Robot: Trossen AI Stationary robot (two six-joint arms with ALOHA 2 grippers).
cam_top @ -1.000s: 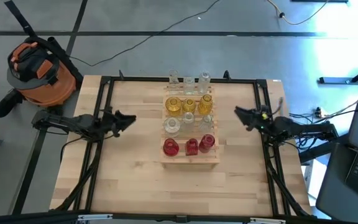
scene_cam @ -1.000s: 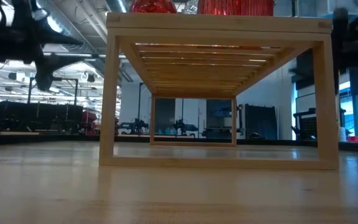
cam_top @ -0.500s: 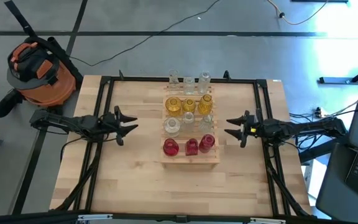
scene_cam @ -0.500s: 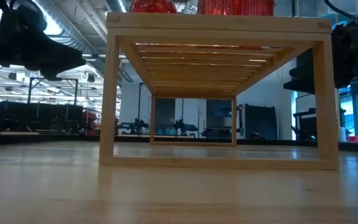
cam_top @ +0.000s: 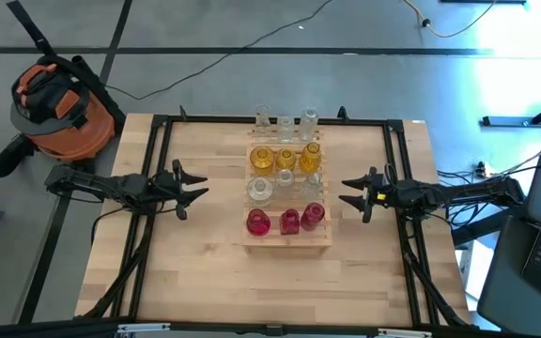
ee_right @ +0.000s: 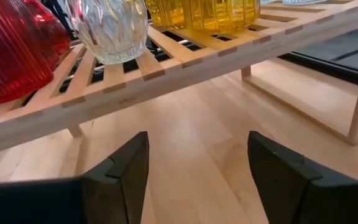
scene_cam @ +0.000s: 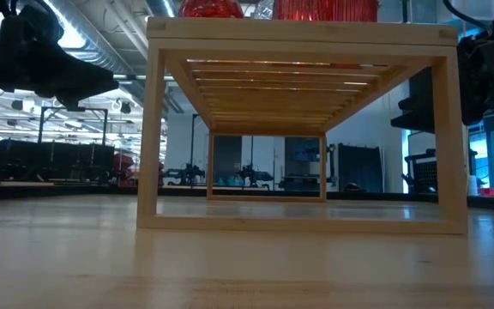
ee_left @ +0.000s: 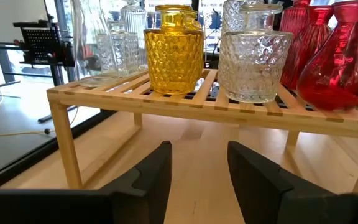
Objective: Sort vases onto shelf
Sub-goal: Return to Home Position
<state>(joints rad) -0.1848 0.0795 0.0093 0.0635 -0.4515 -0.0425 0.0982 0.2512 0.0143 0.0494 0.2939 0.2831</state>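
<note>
The shelf (cam_top: 287, 242) stands at the middle of the table (cam_top: 205, 282), its long side running from 12 to 6 o'clock in the high view. Three clear vases (cam_top: 286, 122) line its 12 o'clock end. Behind them toward 6 o'clock come a row of three yellow vases (cam_top: 262, 158), a further clear trio (cam_top: 259, 191), and three red vases (cam_top: 257, 222) at the 6 o'clock end. All of them stand upright. The left gripper (cam_top: 198, 189) hangs over the table at the shelf's 9 o'clock, near it but apart, pointing toward 3 o'clock with its claw spread. The right gripper (cam_top: 346, 194) mirrors it at the shelf's 3 o'clock, pointing toward 9 o'clock, claw likewise spread. In the left wrist view the two dark fingers (ee_left: 157, 177) stand parted with bare tabletop between them; beyond them a yellow, a clear and a red vase sit on the slats. The right wrist view shows its own fingers (ee_right: 120, 171) wide apart below the shelf's edge. The low view looks through the shelf's open frame end-on. An orange vacuum (cam_top: 59, 103) sits on the floor off the table's 10 o'clock corner.
</note>
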